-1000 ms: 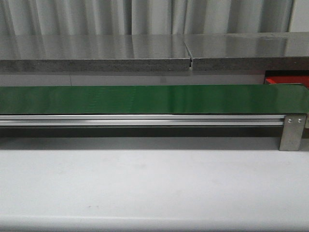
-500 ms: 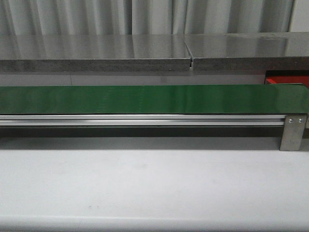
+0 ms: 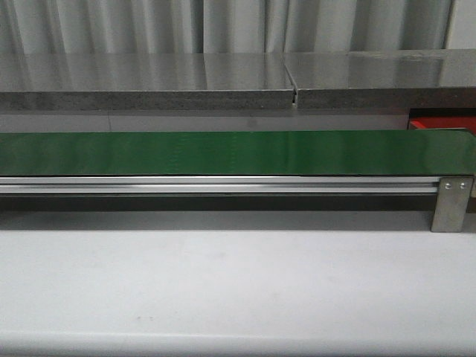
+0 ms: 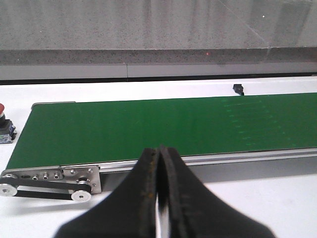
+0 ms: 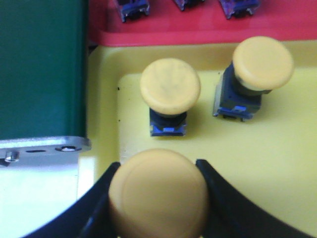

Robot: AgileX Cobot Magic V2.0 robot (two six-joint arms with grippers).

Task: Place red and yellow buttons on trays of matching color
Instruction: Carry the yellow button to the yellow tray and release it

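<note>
In the right wrist view, the right gripper [image 5: 158, 198] has its 2 black fingers [image 5: 225, 198] clamped on either side of a yellow mushroom-head button [image 5: 158, 194], held over the near part of the yellow tray [image 5: 277, 163]. 2 more yellow buttons stand upright in that tray: one [image 5: 170, 89] just beyond the held one, another [image 5: 261, 67] off to its side. Past the yellow tray lies the red tray [image 5: 297, 27], touching its far edge, with 3 blue button bases partly seen in it. The green conveyor belt [image 5: 42, 69] runs beside both trays. In the left wrist view, the left gripper [image 4: 159, 163] is pressed closed and empty, poised above the belt's near rail; a red button [image 4: 4, 126] sits on the white table [image 4: 277, 198] just off the belt's end.
</note>
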